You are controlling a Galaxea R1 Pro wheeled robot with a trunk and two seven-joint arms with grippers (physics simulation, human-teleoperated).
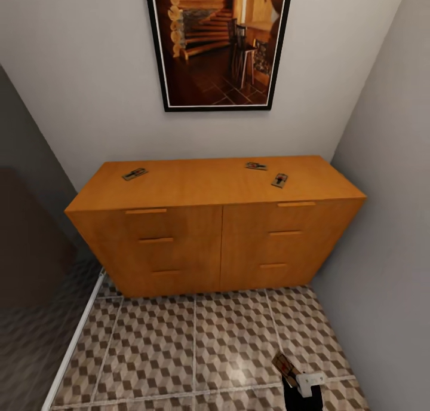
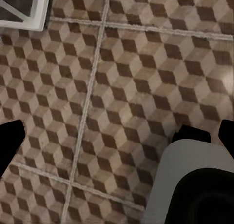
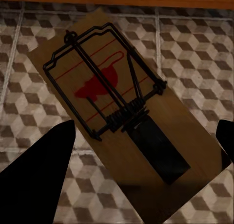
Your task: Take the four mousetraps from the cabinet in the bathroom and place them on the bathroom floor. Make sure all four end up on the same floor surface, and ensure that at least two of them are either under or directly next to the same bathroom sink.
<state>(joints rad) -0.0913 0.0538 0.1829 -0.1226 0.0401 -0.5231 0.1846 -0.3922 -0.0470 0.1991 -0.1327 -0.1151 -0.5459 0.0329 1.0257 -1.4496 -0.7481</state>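
The orange-brown cabinet stands against the back wall with its drawers closed. Three mousetraps lie on its top: one at the left and two at the right. My right gripper hangs low over the bathroom floor, shut on another mousetrap. In the right wrist view this mousetrap lies between my right gripper's black fingers, wire spring and red spot facing up. My left gripper is open above bare tiles. The bathroom sink is out of view.
A grey wall closes the space right of the cabinet. A white rail and a dark glass panel bound the tiles on the left. A framed picture hangs above the cabinet. My own grey base shows by the left gripper.
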